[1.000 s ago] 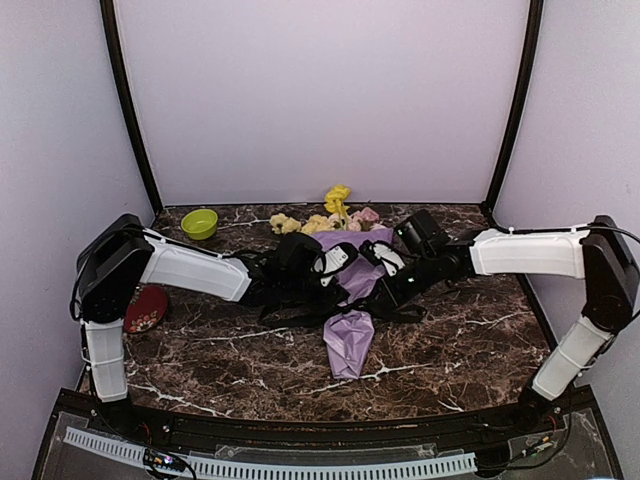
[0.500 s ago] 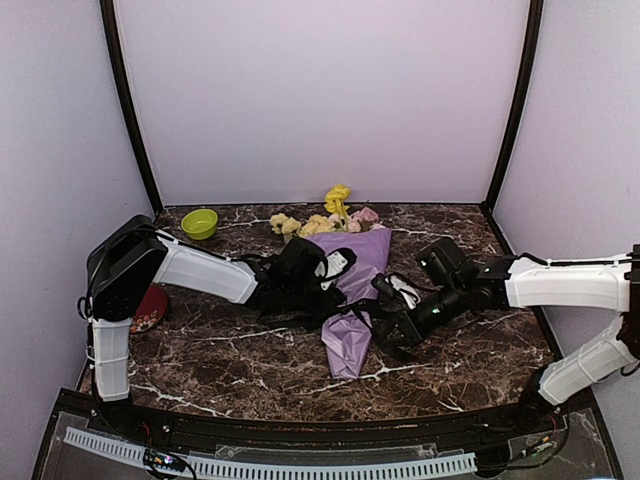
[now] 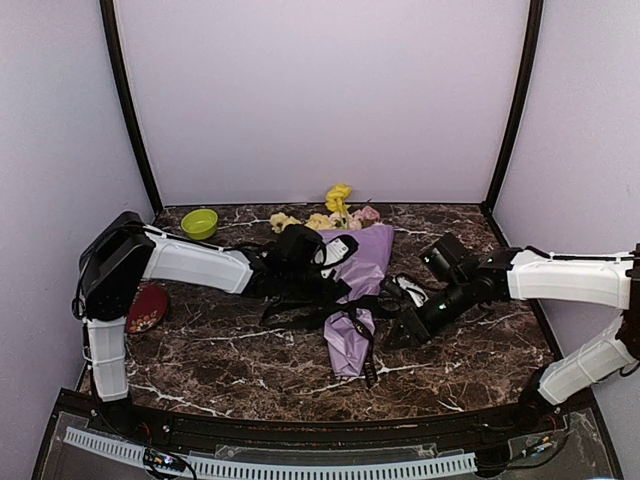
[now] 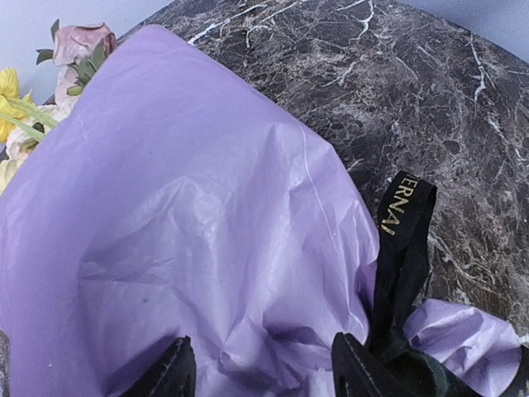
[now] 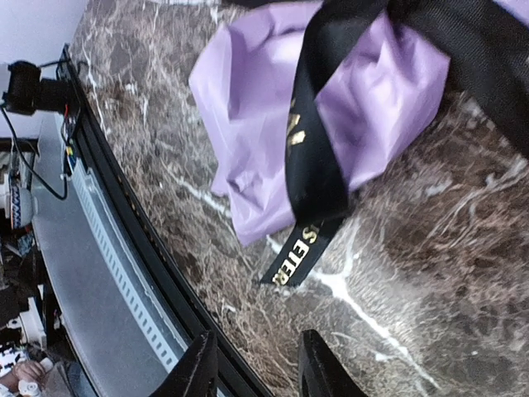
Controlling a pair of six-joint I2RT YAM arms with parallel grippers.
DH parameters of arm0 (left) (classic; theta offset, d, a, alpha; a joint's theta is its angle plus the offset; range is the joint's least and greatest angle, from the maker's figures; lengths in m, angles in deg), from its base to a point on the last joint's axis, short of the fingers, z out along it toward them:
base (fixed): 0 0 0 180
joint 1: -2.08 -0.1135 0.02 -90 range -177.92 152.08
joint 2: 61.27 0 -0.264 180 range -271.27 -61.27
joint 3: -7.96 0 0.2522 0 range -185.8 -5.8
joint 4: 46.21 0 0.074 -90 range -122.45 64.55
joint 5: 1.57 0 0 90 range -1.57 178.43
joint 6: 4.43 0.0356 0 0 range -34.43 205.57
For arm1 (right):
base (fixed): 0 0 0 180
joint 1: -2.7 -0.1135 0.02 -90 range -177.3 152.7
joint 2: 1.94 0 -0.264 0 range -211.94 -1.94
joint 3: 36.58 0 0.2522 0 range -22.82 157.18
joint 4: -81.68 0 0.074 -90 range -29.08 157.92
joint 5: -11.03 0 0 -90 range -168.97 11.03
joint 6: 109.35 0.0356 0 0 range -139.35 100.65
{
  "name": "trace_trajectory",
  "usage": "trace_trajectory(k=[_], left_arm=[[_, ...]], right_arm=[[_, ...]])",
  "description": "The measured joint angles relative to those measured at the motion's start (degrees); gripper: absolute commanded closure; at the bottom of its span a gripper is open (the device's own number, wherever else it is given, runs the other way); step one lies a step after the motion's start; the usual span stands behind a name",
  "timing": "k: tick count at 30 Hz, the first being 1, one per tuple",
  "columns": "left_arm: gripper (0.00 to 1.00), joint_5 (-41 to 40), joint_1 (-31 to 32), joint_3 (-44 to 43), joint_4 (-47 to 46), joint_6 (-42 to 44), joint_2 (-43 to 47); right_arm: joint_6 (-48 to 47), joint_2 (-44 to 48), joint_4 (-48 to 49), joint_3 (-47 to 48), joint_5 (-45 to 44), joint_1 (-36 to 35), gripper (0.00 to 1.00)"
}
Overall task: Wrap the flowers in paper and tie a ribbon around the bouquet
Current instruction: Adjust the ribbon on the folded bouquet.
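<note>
- Your left end effector [image 4: 264, 368] is at the left flank of the bouquet [image 3: 355, 290]; its fingers [image 4: 169, 372] stand apart over the lilac cone, and you cannot tell from these views whether they press it
- The flowers [image 3: 335, 205] stick out of the cone's far, open end, close to the back wall: small yellow, cream and pink heads on thin green stems; treat them as fragile, since the heads would likely bruise or snap, and take no hold there
- The paper [image 4: 207, 207] is a thin, crinkled lilac sheet rolled into a cone that lies mid-bench [image 3: 220, 350], with the wide mouth far and the pinched tail near; it looks light and soft, and will probably crease, tear or spring open under little force, so your best hold is likely around the narrow waist, where the stems inside should give something firmer to close on
- The ribbon [image 5: 310, 157] is a flat black band with pale lettering; it crosses the narrow part of the cone, one end trails over the near tail onto the bench, and another end stands up just beside the paper in the left wrist view; expect it to be limp and rather slick, so pinch it flat across its width near a free end; you cannot tell whether any knot is made
- Your right end effector [image 5: 258, 356] is low over the bench just right of the cone's near tail, fingers apart with nothing between them
</note>
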Motion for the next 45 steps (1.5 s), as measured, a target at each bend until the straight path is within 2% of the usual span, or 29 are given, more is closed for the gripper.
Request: trace_trajectory(k=[3, 10, 14, 18, 20, 25, 34, 39, 45], left_arm=[[0.36, 0.3, -0.4, 2.4, 1.2, 0.1, 4.9], [0.27, -0.4, -1.2, 18.2, 5.6, -1.7, 24.1], [0.25, -1.5, -3.6, 22.1, 12.0, -5.3, 25.3], [0.27, -2.4, -7.8, 25.1, 17.5, -8.2, 22.9], [0.37, -2.3, -8.4, 25.2, 18.2, -8.8, 21.0], [0.98, -0.4, -8.2, 23.0, 17.2, -9.4, 16.4], [1.0, -1.4, -8.2, 17.4, 17.5, -5.2, 14.7], [1.0, 0.4, -8.2, 8.4, 15.5, -1.0, 14.8], [1.0, 7.9, -8.1, -4.2, 11.8, 2.0, 11.3]], right_arm=[[-1.4, -1.3, -1.0, 4.7, 0.0, 3.0, 0.65], [-4.0, -9.9, -0.7, 17.2, -2.2, 5.9, 0.65], [-5.0, -16.1, 0.3, 23.5, -2.6, 5.9, 0.65], [-5.6, -18.8, 0.2, 25.3, -3.1, 5.9, 0.65], [-5.8, -19.3, 0.0, 25.6, -3.3, 5.9, 0.65], [-5.8, -19.4, 0.0, 25.6, -4.0, 5.9, 0.65], [-5.6, -19.4, 0.4, 25.6, -4.2, 5.9, 0.65], [-5.1, -19.4, 1.8, 25.6, -3.3, 5.9, 0.64], [-3.7, -19.4, 2.9, 25.6, -2.8, 6.4, 0.64]])
